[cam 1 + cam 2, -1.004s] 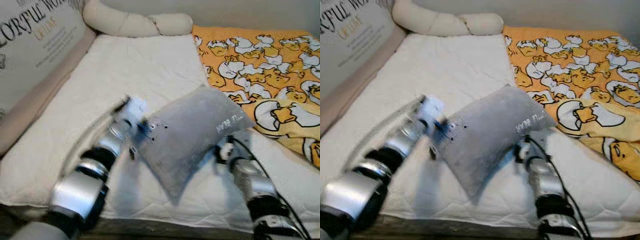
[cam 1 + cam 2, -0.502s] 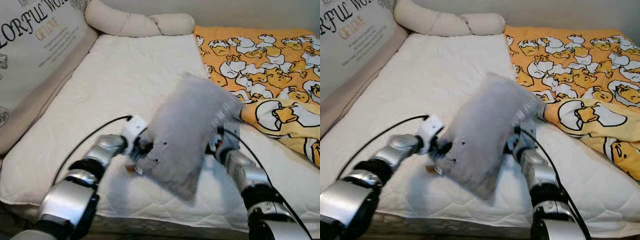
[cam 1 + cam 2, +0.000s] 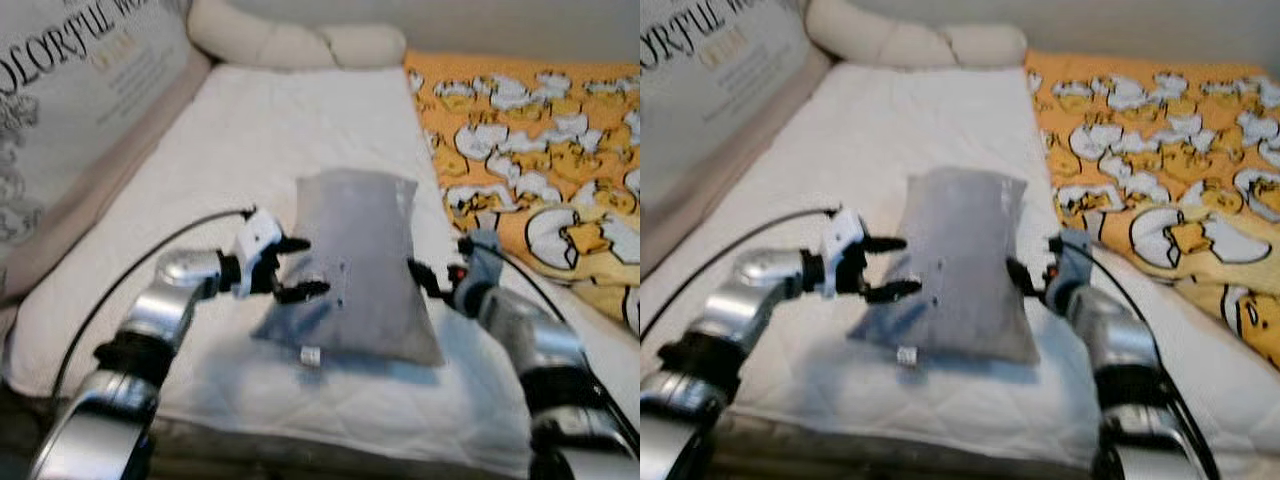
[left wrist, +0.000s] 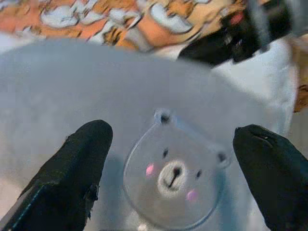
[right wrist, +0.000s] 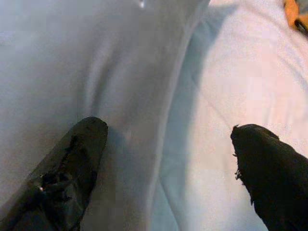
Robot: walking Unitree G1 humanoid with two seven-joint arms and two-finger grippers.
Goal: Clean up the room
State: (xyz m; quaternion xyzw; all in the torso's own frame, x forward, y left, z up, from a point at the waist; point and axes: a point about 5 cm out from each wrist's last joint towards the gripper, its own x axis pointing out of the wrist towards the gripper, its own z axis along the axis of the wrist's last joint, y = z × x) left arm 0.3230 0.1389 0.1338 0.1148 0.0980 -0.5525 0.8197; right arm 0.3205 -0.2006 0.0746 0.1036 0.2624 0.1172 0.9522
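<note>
A grey pillow (image 3: 355, 255) with a small bear-face patch (image 4: 173, 175) rests tilted on the white mattress (image 3: 250, 150), near its front edge. My left gripper (image 3: 301, 268) stands open at the pillow's left edge, its fingers (image 4: 79, 163) spread wide on either side of the bear patch. My right gripper (image 3: 424, 276) is open at the pillow's right edge. One of its fingertips (image 5: 77, 159) rests against the grey fabric, the other (image 5: 269, 168) hangs over the mattress. Neither gripper holds anything.
An orange blanket with duck prints (image 3: 540, 150) covers the bed's right side, close to my right arm. A cream bolster (image 3: 300, 45) lies along the far end. A lettered padded panel (image 3: 70, 90) lines the left side. The mattress's front edge (image 3: 300, 425) runs just below the pillow.
The pillow was held up and tilted between both grippers; now it rests on the mattress, still tilted. Both grippers have let go of it. The camera has shifted a little.
</note>
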